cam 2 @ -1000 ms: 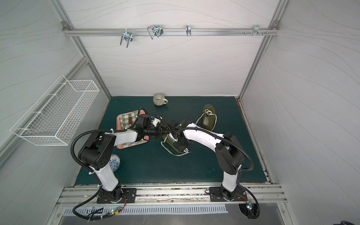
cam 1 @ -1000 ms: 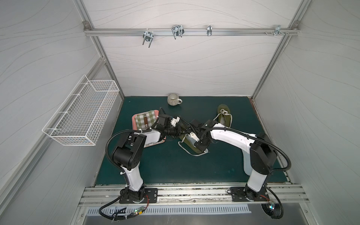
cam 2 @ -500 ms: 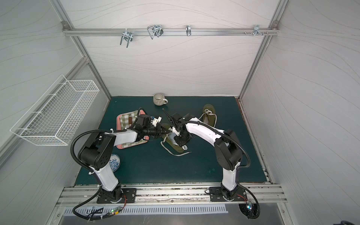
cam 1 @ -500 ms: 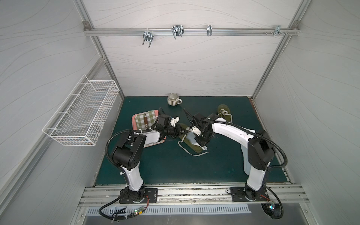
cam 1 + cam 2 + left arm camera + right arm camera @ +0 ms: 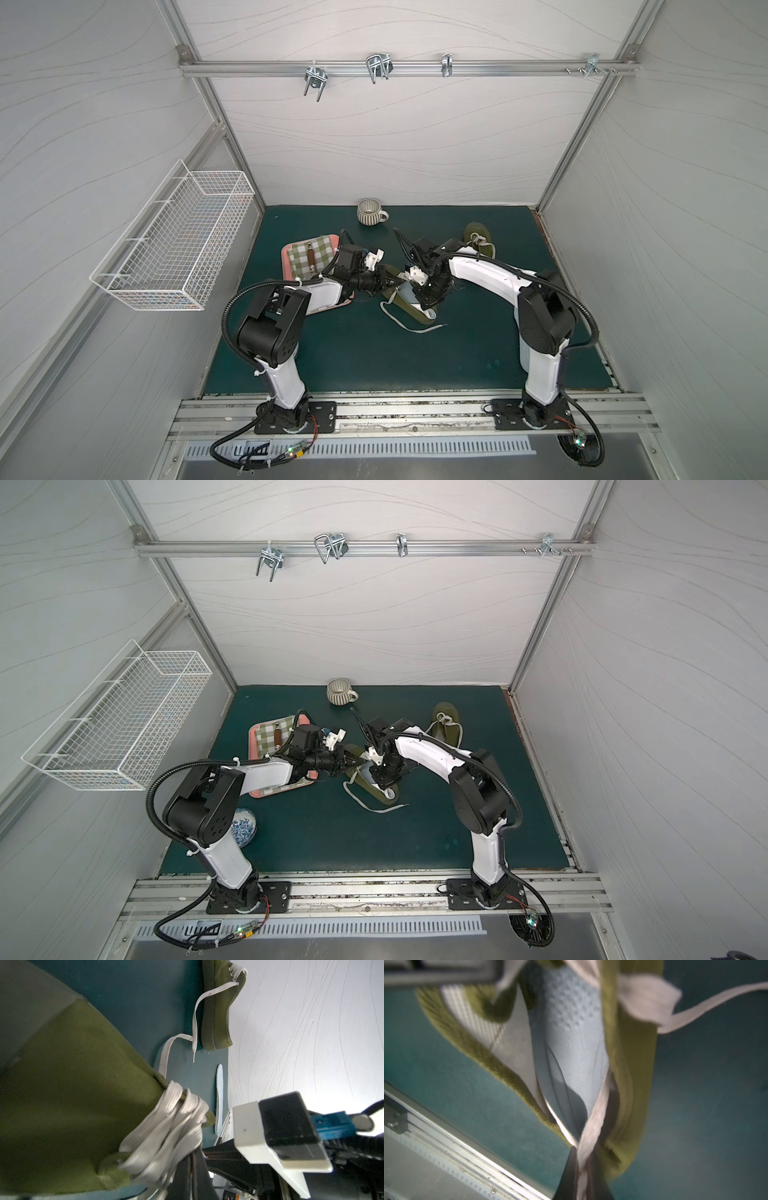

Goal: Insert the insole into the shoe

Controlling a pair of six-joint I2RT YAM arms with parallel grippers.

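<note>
An olive shoe (image 5: 415, 311) (image 5: 376, 789) with white laces lies mid-mat between both arms. The pale blue insole (image 5: 571, 1043) sits lengthwise inside it, its heel end rising out of the opening. My right gripper (image 5: 583, 1159) (image 5: 424, 297) points down over the shoe's heel and is shut on that heel end of the insole. My left gripper (image 5: 193, 1159) (image 5: 392, 282) comes in from the left, shut on the bunched laces (image 5: 166, 1122) at the shoe's tongue. The insole's front part is hidden under the upper.
A second olive shoe (image 5: 478, 239) (image 5: 218, 1005) stands at the back right, with another insole (image 5: 219, 1095) at the front right of the mat. Pink tray (image 5: 286, 257) with checked cloth at left, striped mug (image 5: 370, 212) at back, patterned bowl (image 5: 243, 831), wire basket (image 5: 178, 237) on the left wall.
My right wrist has swung toward the back wall and now stands steeper over the shoe's heel. The left arm and the shoe have hardly moved.
</note>
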